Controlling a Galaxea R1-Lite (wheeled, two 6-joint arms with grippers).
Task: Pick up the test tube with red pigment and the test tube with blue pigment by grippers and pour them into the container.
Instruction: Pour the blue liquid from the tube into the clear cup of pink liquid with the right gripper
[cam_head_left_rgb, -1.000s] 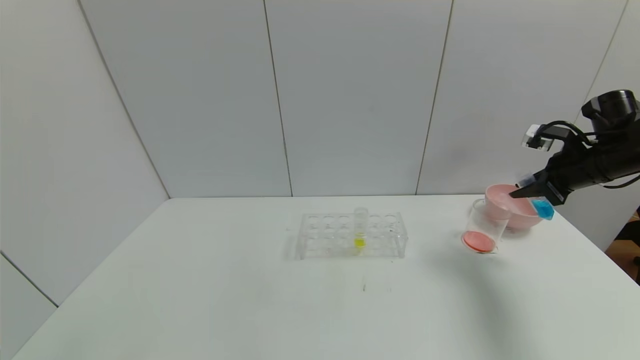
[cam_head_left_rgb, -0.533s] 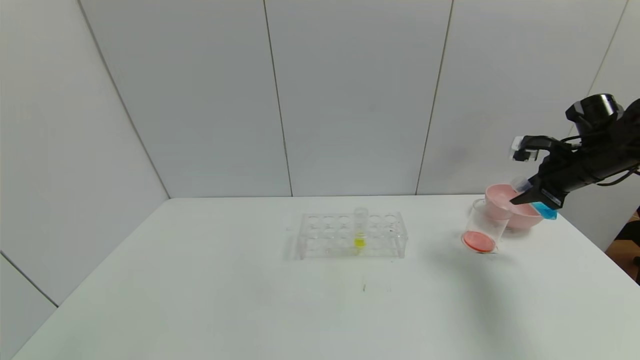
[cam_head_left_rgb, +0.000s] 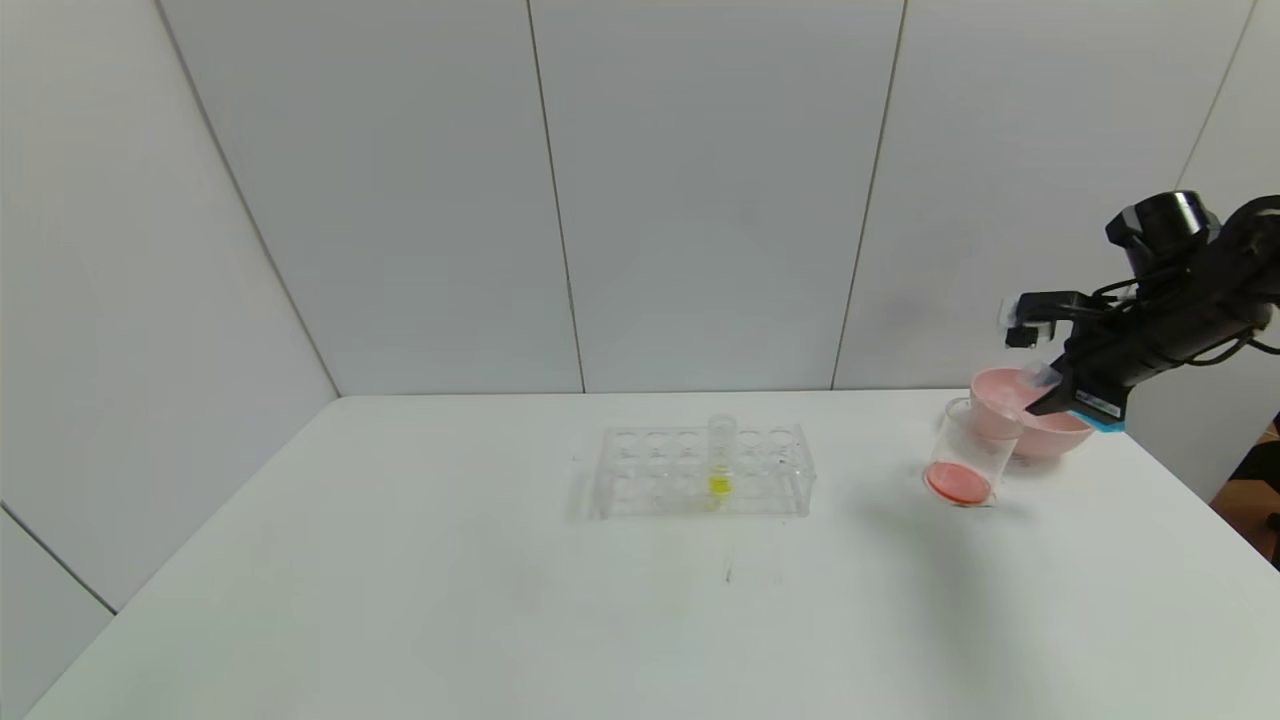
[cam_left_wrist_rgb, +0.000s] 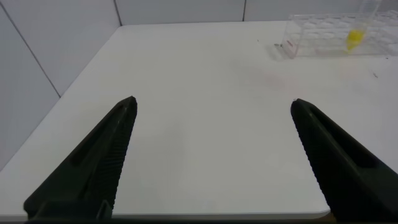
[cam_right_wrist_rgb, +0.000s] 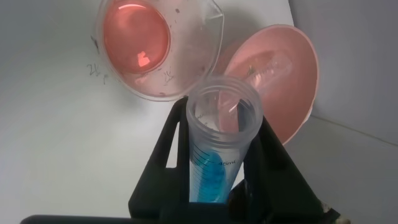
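My right gripper is shut on the test tube with blue pigment. It holds the tube tilted above the pink bowl, mouth pointing at the container. In the right wrist view the blue liquid sits in the lower part of the tube between my fingers. The container is a clear beaker holding red liquid. No tube with red liquid shows; a clear empty tube lies in the bowl. My left gripper is open and empty over the table's near left part.
The pink bowl stands just right of and behind the beaker, near the table's right edge. A clear tube rack with a yellow-liquid tube stands mid-table; it also shows in the left wrist view.
My right gripper has moved left toward the beaker and tipped the blue tube flatter. The blue end is now mostly hidden behind the gripper. The beaker and rack have not moved.
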